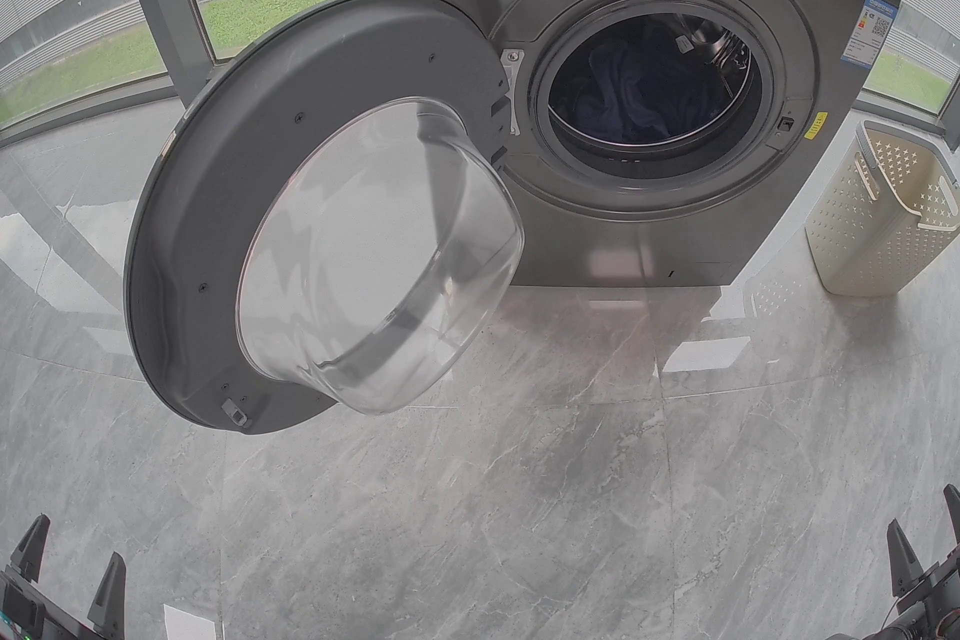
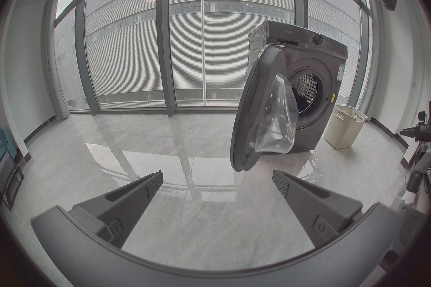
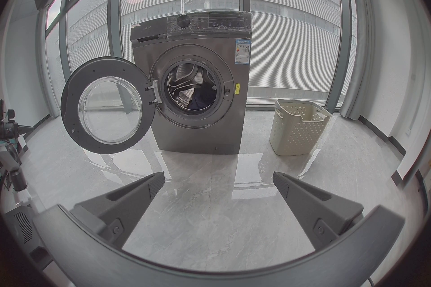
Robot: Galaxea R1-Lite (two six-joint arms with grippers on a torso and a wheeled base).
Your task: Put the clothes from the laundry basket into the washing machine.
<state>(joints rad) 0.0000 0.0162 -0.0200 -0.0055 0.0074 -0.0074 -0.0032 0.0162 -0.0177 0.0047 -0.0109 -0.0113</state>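
Left pincer agape; dark crumpled clothes

floor: glossy grey marble | windows: floor-to-ceiling, daylight | walls: white

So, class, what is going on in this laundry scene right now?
Nothing is being handled. The washing machine stands with its door swung open, and dark clothes lie inside it. The laundry basket stands beside the machine, on the robot's right. The left gripper and right gripper are open and empty, back from the machine.
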